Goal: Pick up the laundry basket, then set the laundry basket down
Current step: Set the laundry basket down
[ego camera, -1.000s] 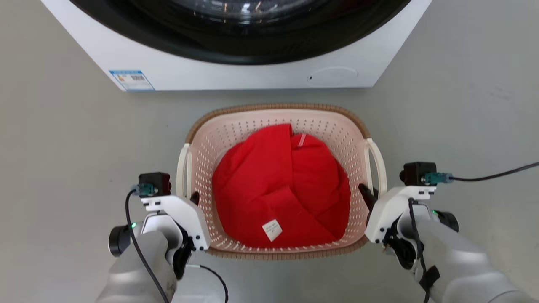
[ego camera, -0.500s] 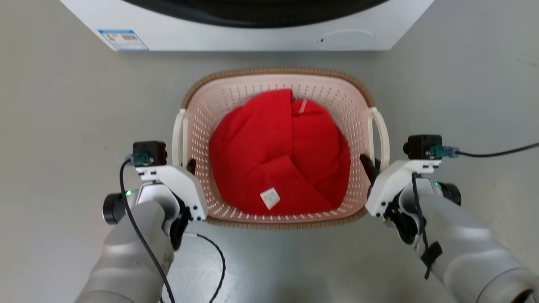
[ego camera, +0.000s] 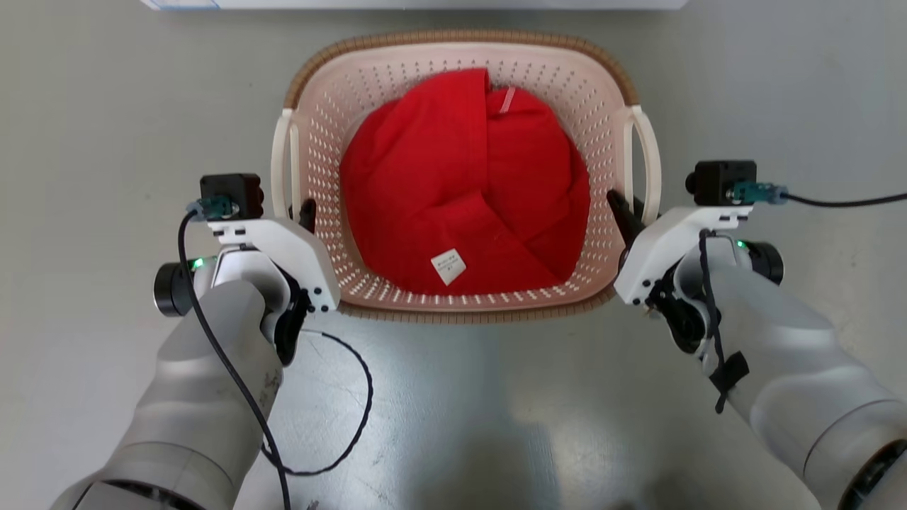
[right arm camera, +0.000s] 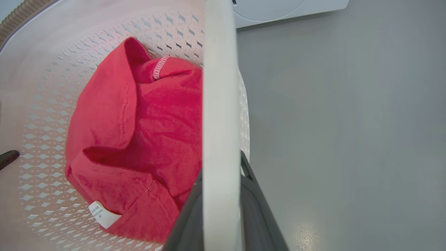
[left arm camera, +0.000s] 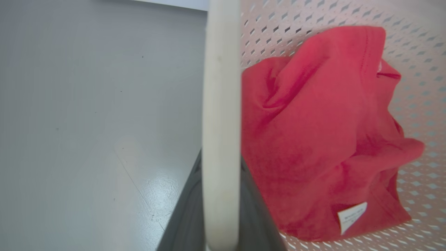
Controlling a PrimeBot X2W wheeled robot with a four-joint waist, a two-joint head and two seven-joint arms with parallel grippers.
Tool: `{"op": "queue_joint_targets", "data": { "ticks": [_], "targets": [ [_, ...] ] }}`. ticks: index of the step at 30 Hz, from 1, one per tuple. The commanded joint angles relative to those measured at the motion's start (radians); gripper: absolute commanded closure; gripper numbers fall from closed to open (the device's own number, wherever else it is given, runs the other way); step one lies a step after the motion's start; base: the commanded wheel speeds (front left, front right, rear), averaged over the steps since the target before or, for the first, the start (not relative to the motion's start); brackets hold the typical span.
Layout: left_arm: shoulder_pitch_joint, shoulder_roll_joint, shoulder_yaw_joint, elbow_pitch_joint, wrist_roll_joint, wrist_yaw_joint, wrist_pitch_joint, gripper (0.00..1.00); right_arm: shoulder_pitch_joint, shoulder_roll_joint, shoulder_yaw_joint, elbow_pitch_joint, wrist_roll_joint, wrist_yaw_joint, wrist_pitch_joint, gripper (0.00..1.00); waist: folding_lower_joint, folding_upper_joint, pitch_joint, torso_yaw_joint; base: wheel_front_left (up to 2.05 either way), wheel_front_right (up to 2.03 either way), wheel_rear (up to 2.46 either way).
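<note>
The laundry basket [ego camera: 602, 113], cream and perforated with a brown rim, sits in the upper middle of the head view with a red garment [ego camera: 460, 191] inside. My left gripper [ego camera: 303, 212] is shut on its left loop handle [left arm camera: 221, 104], and dark fingers [left arm camera: 184, 216] flank the white bar. At the other side, my right gripper [ego camera: 627, 209] is shut on the right loop handle [right arm camera: 219, 104], fingers [right arm camera: 259, 209] on either side of it. I cannot tell whether the basket is clear of the floor.
The white washing machine's lower edge [ego camera: 425, 3] runs along the top, just beyond the basket, and its front [right arm camera: 278, 10] shows in the right wrist view. Grey floor [ego camera: 106, 106] spreads around. A black cable [ego camera: 354, 418] loops by my left forearm.
The whole head view has shifted: the washing machine has slid off the top and the basket looks larger. Both grippers keep the same hold on the handles.
</note>
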Motion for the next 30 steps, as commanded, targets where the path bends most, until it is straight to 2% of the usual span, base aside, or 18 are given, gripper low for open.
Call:
{"op": "queue_joint_targets", "data": {
  "ticks": [1,11,30],
  "targets": [
    [-0.026,0.042,0.013,-0.006,0.006,0.009,-0.018,1.0,0.009,0.0,0.013,-0.01,0.002,0.012,-0.018,1.0,0.0,0.0,0.027,0.003,0.0,0.0,0.0],
    [-0.094,0.043,0.006,-0.002,0.01,0.018,-0.05,1.0,-0.047,-0.002,0.033,-0.018,0.008,0.012,-0.054,1.0,0.0,0.0,0.113,0.009,0.0,0.0,0.0],
    [-0.161,0.044,0.005,-0.01,0.018,0.037,-0.074,1.0,-0.114,-0.006,0.047,-0.018,0.025,0.012,-0.101,1.0,0.0,0.0,0.194,0.02,0.0,0.0,0.0]
  ]
}}
